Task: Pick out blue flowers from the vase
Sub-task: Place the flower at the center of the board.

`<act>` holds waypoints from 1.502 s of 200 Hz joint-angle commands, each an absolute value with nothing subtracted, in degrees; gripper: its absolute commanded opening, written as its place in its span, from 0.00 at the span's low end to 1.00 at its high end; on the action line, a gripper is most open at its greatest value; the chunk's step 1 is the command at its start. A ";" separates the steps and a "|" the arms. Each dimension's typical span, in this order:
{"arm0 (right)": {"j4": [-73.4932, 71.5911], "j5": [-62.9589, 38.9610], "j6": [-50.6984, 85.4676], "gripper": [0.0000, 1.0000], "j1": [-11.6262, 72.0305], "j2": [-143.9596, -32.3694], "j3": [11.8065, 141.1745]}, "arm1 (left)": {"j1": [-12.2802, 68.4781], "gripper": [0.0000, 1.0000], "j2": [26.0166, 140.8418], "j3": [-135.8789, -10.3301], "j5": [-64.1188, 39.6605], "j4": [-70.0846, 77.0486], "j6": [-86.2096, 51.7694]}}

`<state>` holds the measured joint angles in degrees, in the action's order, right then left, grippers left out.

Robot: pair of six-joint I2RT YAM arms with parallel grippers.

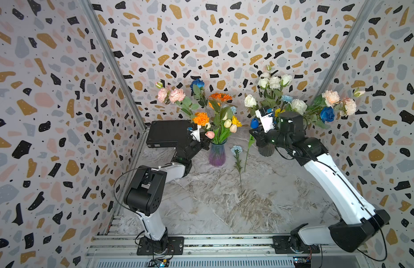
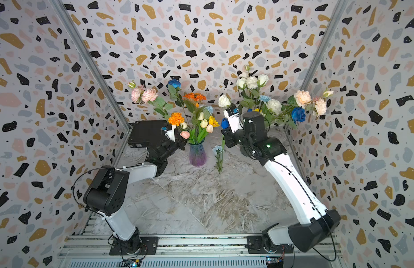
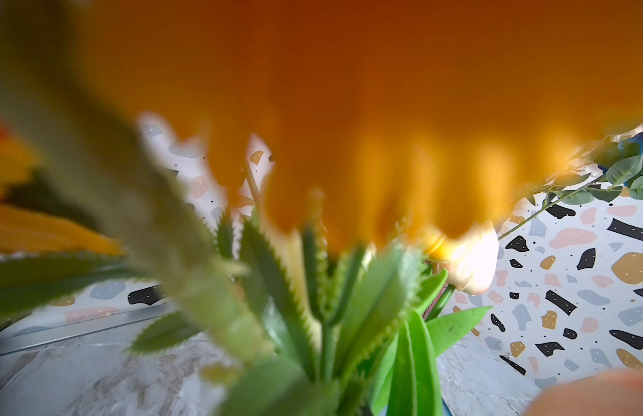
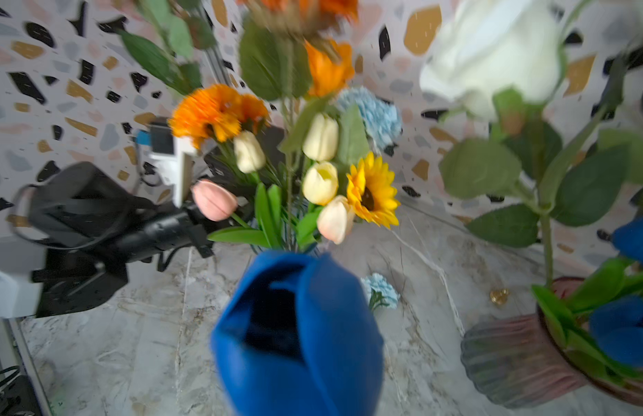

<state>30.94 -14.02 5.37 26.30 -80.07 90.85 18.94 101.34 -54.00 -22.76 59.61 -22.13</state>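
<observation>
**Fingers of the right gripper point(image 1: 253, 137) clamp a blue tulip point(image 1: 254, 123)**

It hangs above the desk's point(image 1: 224, 208) far edge, beside the dark vase point(image 1: 266, 151). Left gripper point(image 1: 204, 140) sits against the purple vase's point(image 1: 217, 156) stems, its finger spacing hidden. Pale blue carnation point(image 1: 236, 149) lies between the vases.

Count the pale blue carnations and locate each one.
3. The first carnation lies on the table between the purple vase and the dark vase. The second carnation is in the purple vase's bouquet. The third carnation stands among the white roses. Leaves may hide more.
</observation>
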 commanded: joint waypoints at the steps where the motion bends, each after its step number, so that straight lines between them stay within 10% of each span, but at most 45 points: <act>1: 35.54 -18.10 7.68 0.07 23.93 -85.77 90.30 | 19.10 0.14 99.33 -52.91 -23.64 60.38 -22.05; 99: 37.82 -23.62 8.74 0.08 20.30 -109.24 96.96 | 19.16 0.16 100.10 -52.69 -23.94 62.48 -23.29; 146: 35.70 -21.56 8.77 0.28 20.30 -114.95 97.85 | 19.14 0.16 100.28 -52.15 -24.36 64.05 -24.52; 300: 27.62 -25.26 -2.11 0.35 32.14 -89.34 97.68 | 19.16 0.16 101.51 -51.42 -24.14 65.73 -25.88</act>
